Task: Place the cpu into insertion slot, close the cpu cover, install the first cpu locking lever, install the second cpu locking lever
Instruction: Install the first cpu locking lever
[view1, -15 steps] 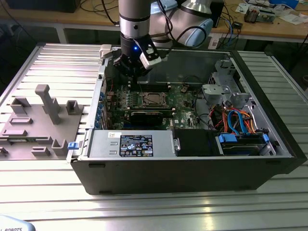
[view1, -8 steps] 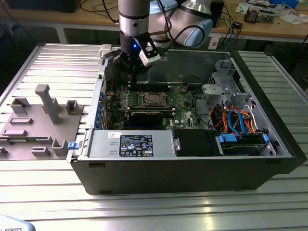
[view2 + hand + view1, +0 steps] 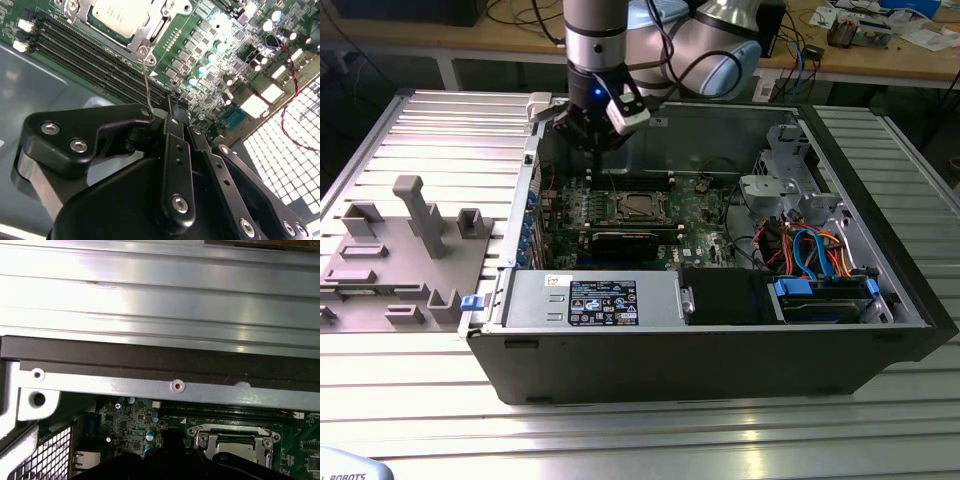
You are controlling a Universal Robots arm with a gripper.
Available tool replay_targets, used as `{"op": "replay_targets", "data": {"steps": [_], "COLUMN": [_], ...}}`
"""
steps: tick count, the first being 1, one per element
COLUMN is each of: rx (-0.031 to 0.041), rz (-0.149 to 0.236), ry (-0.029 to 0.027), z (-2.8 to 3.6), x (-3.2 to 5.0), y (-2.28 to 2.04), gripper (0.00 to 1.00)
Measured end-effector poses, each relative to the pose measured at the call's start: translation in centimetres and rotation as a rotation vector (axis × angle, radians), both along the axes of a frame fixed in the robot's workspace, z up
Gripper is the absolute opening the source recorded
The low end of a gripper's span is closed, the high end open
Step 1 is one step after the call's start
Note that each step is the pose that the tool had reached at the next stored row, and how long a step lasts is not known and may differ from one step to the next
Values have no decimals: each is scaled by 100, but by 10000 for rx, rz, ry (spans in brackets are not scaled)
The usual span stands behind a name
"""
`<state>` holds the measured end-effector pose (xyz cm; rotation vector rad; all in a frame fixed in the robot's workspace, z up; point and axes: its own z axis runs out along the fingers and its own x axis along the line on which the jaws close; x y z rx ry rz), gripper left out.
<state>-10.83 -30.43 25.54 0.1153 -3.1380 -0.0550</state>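
Observation:
The cpu (image 3: 120, 15) lies flat in the insertion slot (image 3: 640, 205), its dull silver top showing through the window of the cpu cover (image 3: 144, 36), which is down over it. A thin wire locking lever (image 3: 146, 80) rises from the socket's corner to my gripper (image 3: 159, 114), whose black fingers are shut on the lever's free end. In the exterior view the gripper (image 3: 595, 140) hangs inside the open computer case, just above the socket's far corner on the exterior view's left. The socket and cover (image 3: 235, 442) also appear in the first wrist view.
Long black memory slots (image 3: 90, 60) run beside the socket. A black card (image 3: 620, 240), the power supply (image 3: 590, 300) and coloured cables (image 3: 810, 250) fill the case. The case wall (image 3: 160, 360) is close to the gripper. A grey fixture block (image 3: 400, 250) lies outside on the exterior view's left.

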Motion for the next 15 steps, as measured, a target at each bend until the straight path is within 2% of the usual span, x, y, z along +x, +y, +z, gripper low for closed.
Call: {"op": "replay_targets", "data": {"steps": [10,12,15], "rx": [0,-3,-8], "rz": [0,1,-1], "ry": [-1,-1,19], "z": [0,0,-1], "x": [-85,-83,-48], "y": [55,51,21], "gripper": [11,11,11]}}
